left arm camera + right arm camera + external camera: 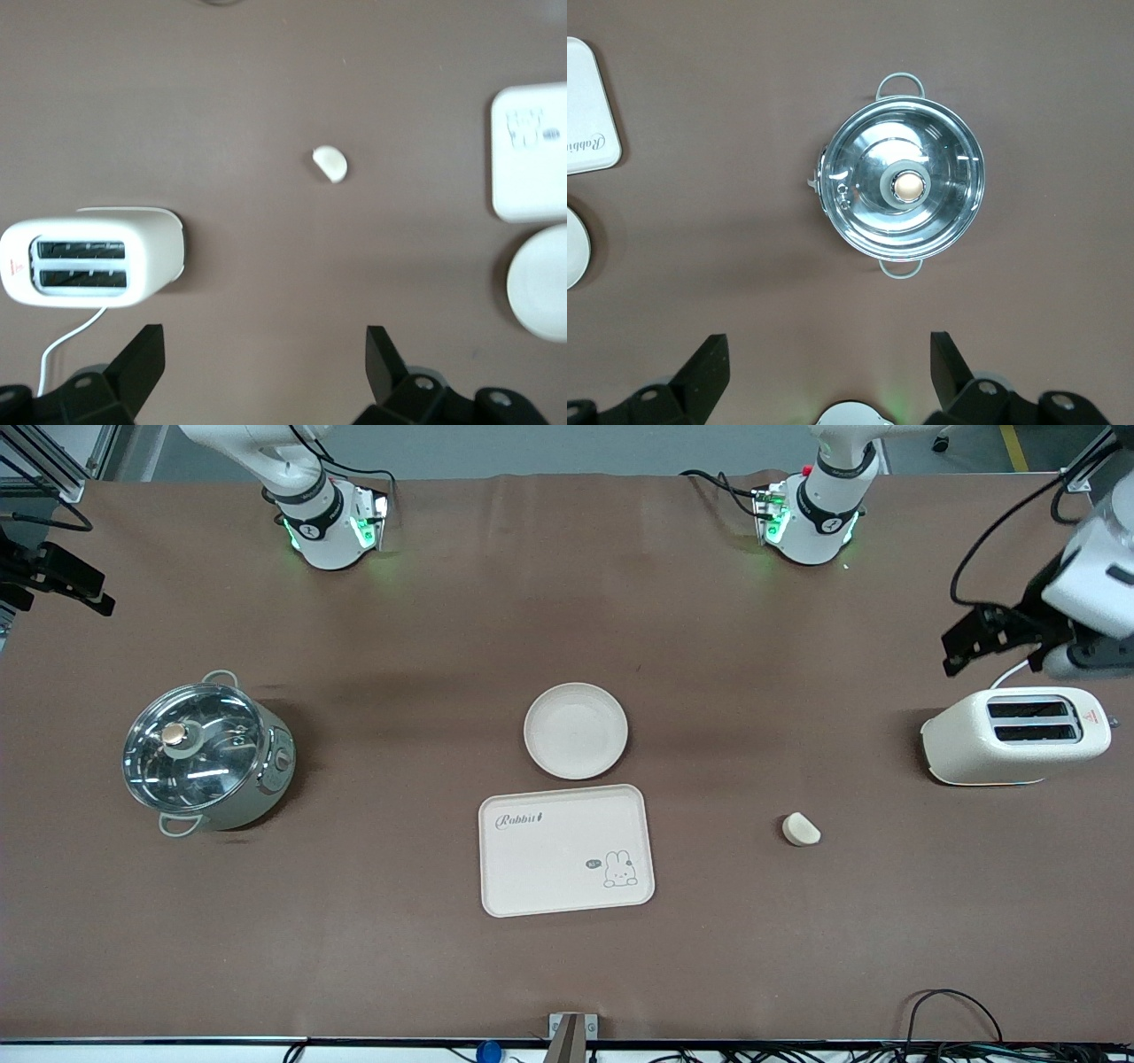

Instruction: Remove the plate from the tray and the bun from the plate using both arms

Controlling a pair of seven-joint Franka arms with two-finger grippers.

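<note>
The round cream plate (pixel 576 731) lies on the brown table, touching the edge of the rabbit tray (pixel 567 850) that is farther from the front camera. The small pale bun (pixel 801 829) lies on the table between the tray and the toaster; it also shows in the left wrist view (pixel 330 164), with the plate (pixel 540 283) at the edge. My left gripper (pixel 961 651) (pixel 263 336) is open and empty, high over the table beside the toaster. My right gripper (pixel 62 589) (pixel 828 341) is open and empty, high over the right arm's end near the pot.
A white two-slot toaster (pixel 1014 735) (pixel 89 261) with a cord stands at the left arm's end. A grey pot with a glass lid (pixel 205 753) (pixel 902 188) stands at the right arm's end. Cables lie along the table's front edge.
</note>
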